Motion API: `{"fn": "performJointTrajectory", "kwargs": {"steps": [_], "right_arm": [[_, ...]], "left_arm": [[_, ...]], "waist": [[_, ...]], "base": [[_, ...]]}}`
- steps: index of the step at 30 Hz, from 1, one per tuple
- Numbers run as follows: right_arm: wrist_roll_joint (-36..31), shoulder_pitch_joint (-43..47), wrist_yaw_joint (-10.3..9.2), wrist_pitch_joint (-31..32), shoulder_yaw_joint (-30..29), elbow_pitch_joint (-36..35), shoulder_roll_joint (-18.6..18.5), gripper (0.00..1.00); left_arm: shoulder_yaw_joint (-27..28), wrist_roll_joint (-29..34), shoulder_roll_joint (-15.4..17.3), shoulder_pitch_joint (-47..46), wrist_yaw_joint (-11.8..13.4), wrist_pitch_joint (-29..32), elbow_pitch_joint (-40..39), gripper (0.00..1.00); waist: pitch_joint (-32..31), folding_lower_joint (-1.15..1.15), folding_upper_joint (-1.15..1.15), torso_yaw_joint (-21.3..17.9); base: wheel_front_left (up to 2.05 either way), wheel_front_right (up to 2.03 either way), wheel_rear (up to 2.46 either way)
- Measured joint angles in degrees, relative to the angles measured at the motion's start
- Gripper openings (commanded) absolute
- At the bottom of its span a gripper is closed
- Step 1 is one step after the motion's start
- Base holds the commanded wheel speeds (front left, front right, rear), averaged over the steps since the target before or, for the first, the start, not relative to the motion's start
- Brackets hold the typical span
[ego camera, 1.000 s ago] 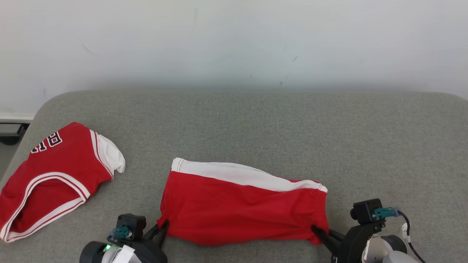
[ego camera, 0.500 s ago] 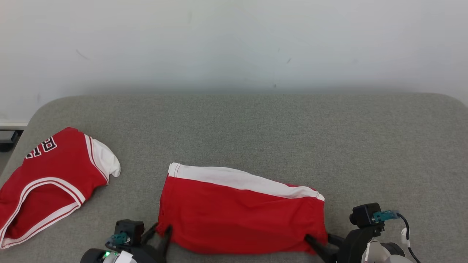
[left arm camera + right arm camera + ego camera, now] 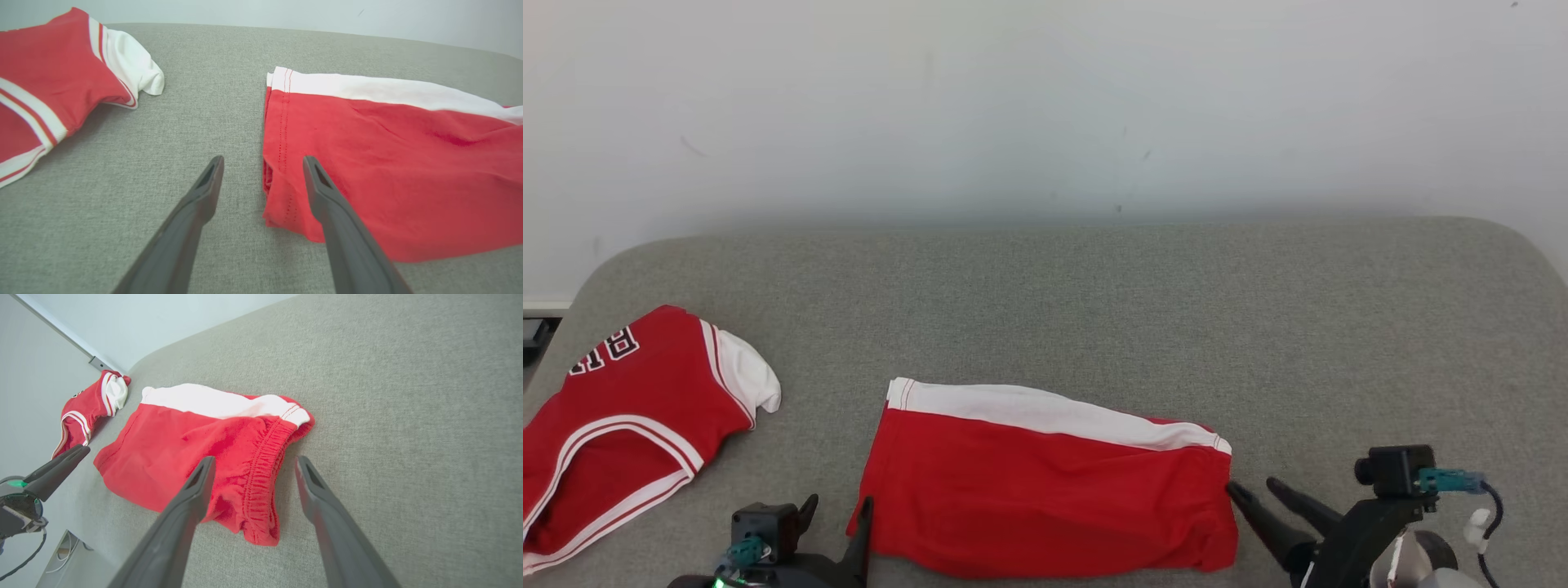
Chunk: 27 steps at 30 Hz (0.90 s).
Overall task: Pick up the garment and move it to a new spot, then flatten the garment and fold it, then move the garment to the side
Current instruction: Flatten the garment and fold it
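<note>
The garment (image 3: 1045,490), red shorts with a white side band, lies folded and flat on the grey padded table (image 3: 1111,310) near its front edge. My left gripper (image 3: 838,502) stands open just off the shorts' left hem corner, holding nothing. In the left wrist view the open fingers straddle that hem edge (image 3: 278,179) of the garment (image 3: 388,163). At the other end my right gripper (image 3: 1251,486) is open beside the elastic waistband. The right wrist view has the gripper (image 3: 254,459) hovering over the waistband corner of the garment (image 3: 175,445).
A second red garment, a jersey with white trim (image 3: 629,408), lies at the table's left edge, also seen as the jersey (image 3: 49,81) in the left wrist view. A pale wall rises behind the table. Bare grey surface stretches behind and to the right of the shorts.
Both grippers have opened and let go of the shorts' near corners, then drawn back a little. The shorts now rest on the table. The head camera has also shifted.
</note>
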Motion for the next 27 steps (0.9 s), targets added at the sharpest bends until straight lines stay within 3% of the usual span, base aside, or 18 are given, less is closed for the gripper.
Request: {"fn": "performJointTrajectory", "kwargs": {"steps": [5, 15, 19, 27], "right_arm": [[-0.29, 0.25, -2.44, -4.43, -3.31, -2.85, -0.23, 1.00], [-4.22, 2.92, -7.09, -12.07, -5.41, -6.22, 0.32, 1.00], [-6.43, 3.22, -8.26, -14.56, -5.39, -7.75, 0.52, 1.00], [-10.81, 5.02, -10.76, -19.11, -6.42, -9.92, -1.81, 1.00]], "left_arm": [[1.30, 1.05, 0.81, 1.79, 1.76, -0.01, -4.24, 1.00], [6.38, 3.53, 1.66, 6.95, 2.98, -0.16, -13.62, 1.00], [9.89, 4.33, 2.30, 10.51, 2.99, -0.16, -16.73, 1.00], [20.54, 12.73, -0.14, 14.54, 2.99, -0.18, -21.01, 1.00]], "waist": [[-0.30, 0.00, 0.00, -0.51], [-0.40, 0.00, 0.00, -1.37], [-0.19, 0.00, 0.00, -2.04], [0.14, 0.01, 0.00, -2.79]], "base": [[0.00, 0.00, 0.00], [0.00, 0.00, 0.00], [0.00, 0.00, 0.00], [0.00, 0.00, 0.00]]}}
